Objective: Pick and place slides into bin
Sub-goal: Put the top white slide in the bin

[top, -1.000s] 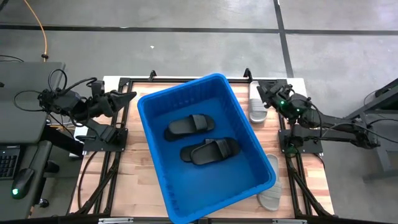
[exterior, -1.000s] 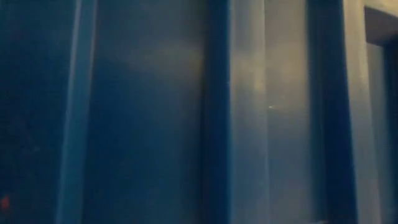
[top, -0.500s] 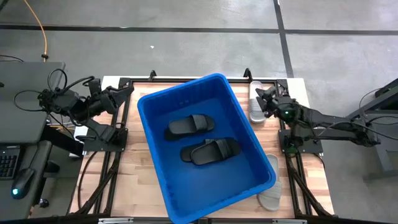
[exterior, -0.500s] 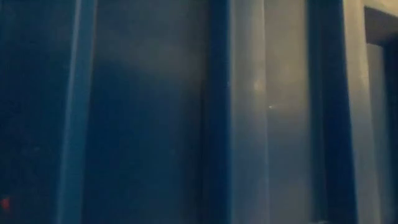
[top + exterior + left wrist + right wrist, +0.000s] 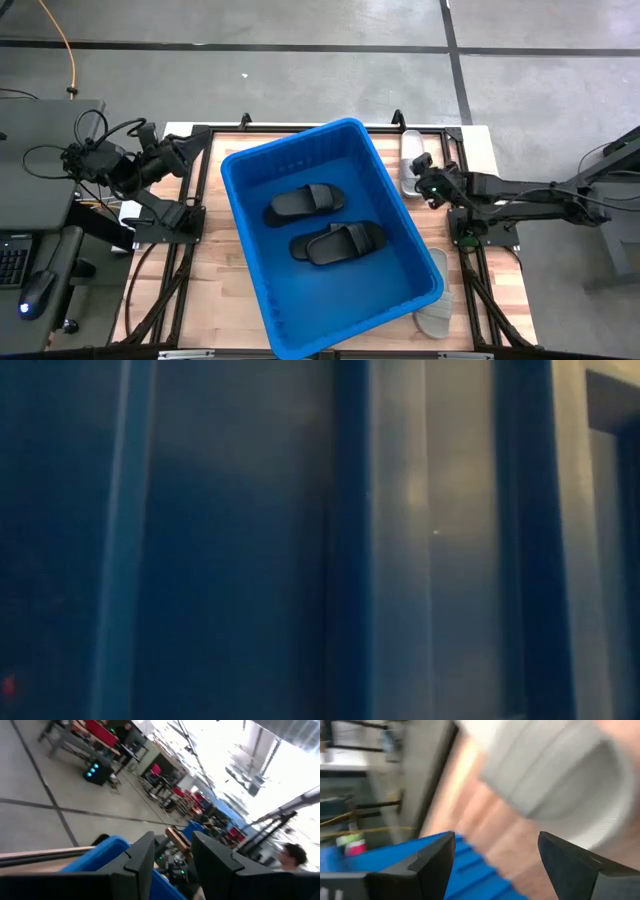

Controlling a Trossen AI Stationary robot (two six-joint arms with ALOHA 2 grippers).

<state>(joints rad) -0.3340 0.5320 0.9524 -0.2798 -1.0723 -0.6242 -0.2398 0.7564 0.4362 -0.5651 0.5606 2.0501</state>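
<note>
The blue bin (image 5: 330, 290) stands in the middle of the table, and its wall fills the low view (image 5: 300, 540). Two black slides (image 5: 305, 200) (image 5: 340, 243) lie on its floor. A pale grey slide (image 5: 408, 160) lies flat on the table by the bin's far right side. It also shows in the right wrist view (image 5: 545, 770). My right gripper (image 5: 424, 180) (image 5: 495, 855) hangs open just over this slide and touches nothing. My left gripper (image 5: 197, 148) (image 5: 172, 860) is open and empty at the far left, beside the bin's rim (image 5: 100, 851).
A second pale grey slide (image 5: 437, 300) lies on the table at the bin's near right corner, partly under the rim. Dark arm mounts stand on both sides of the table. The room beyond shows in the left wrist view, with a person (image 5: 292, 857) far off.
My right gripper has moved toward the table's near edge and down, from beyond the pale slide's far end to over its middle, with the arm stretching out lower. My left gripper has moved a little toward the table's far edge.
</note>
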